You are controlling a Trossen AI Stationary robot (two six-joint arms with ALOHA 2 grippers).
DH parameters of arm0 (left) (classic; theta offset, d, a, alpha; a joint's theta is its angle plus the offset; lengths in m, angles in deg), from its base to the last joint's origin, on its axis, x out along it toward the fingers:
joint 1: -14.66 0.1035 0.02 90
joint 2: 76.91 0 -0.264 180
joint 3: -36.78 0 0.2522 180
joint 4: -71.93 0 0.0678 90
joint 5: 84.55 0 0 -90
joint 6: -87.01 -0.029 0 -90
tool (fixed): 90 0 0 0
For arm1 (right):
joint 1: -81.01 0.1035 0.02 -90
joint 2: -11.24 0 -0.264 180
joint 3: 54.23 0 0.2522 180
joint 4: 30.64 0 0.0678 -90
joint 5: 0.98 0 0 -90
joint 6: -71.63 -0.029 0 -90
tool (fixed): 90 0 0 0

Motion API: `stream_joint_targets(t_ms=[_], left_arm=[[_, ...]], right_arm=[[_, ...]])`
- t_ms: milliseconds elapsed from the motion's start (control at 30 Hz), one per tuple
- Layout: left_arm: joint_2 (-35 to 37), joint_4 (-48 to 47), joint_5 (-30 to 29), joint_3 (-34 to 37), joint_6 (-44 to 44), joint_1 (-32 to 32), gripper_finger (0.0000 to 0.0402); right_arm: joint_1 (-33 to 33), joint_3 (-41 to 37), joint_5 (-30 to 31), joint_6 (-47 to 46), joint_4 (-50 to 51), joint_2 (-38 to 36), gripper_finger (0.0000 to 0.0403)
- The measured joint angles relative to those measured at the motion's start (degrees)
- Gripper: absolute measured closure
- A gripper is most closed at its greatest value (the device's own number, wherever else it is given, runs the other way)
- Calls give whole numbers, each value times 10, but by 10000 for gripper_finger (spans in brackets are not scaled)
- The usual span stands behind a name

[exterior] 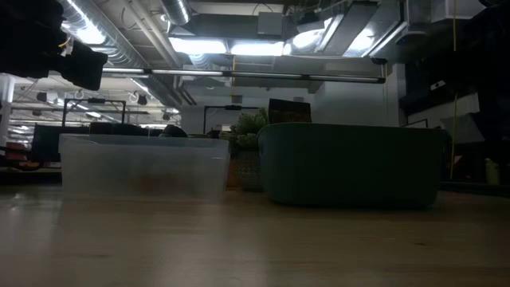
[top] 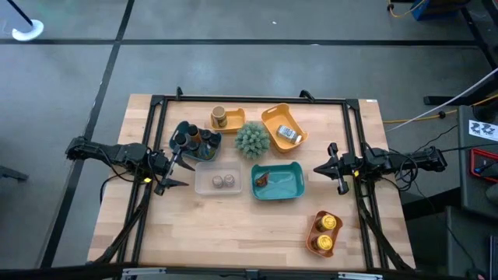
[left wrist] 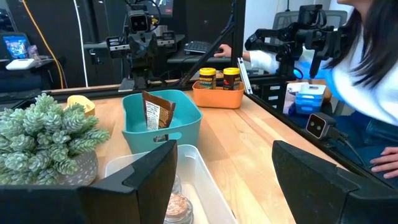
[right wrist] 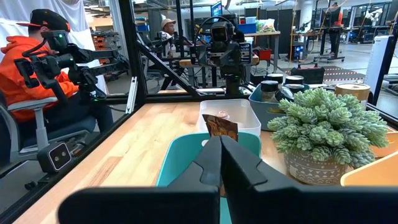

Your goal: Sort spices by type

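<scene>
High view: wooden table [top: 233, 233] with both arms at mid-height, one on each side. The left gripper [top: 173, 173] sits just left of the clear tray [top: 218, 188], its jaws spread apart and holding nothing. The right gripper [top: 323, 168] sits just right of the teal tray [top: 292, 187], its fingers pressed together on nothing.

Tray contents, high view:
- Clear tray: two grey round tins [top: 223, 181] side by side.
- Teal tray: amber packet [top: 262, 178], leaning against the left end.
- Dark blue tray [top: 177, 144], behind the clear one: several dark-capped jars [top: 187, 138].
- Small yellow tray [top: 236, 117], at the back: one tan jar [top: 219, 118].
- Large orange-yellow tray [top: 272, 118], back right: jar with a white-blue label [top: 287, 134], lying on its side.
- Orange tray [top: 313, 233], near the front right corner, well apart from the rest: two yellow-lidded jars [top: 326, 232].

The green spiky plant [top: 252, 139] stands in the middle, between the dark blue tray and the orange-yellow one.

Left wrist view: fingers apart, with the clear tray between and below them; the teal tray with the upright packet is beyond. A person sits at the table's far side.

Right wrist view: fingers closed over the teal tray's near rim. A seated person in orange is off the table edge.

Low view: the walls of the clear and teal trays show, with the plant between them; of the contents, only the packet's dark top can be made out, above the teal rim.
</scene>
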Motion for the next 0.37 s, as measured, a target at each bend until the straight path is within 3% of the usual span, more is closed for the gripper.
stream_joint_targets(t_ms=[367], left_arm=[[0,0,0,0,0,0,150]], right_arm=[[0,0,0,0,0,0,393]])
